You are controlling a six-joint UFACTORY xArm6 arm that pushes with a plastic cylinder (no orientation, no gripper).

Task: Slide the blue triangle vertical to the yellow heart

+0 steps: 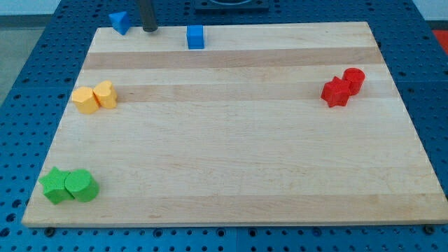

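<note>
The blue triangle lies at the board's top left corner, right at the top edge. My tip rests on the board just to the view's right of the triangle, with a small gap between them. The yellow heart sits at the view's left side, lower down than the triangle, and touches a yellow hexagon-like block on its left. The rod runs up out of the view's top.
A blue cube sits right of my tip near the top edge. Two red blocks touch at the view's right. A green star and a green round block touch at the bottom left. The wooden board lies on a blue perforated table.
</note>
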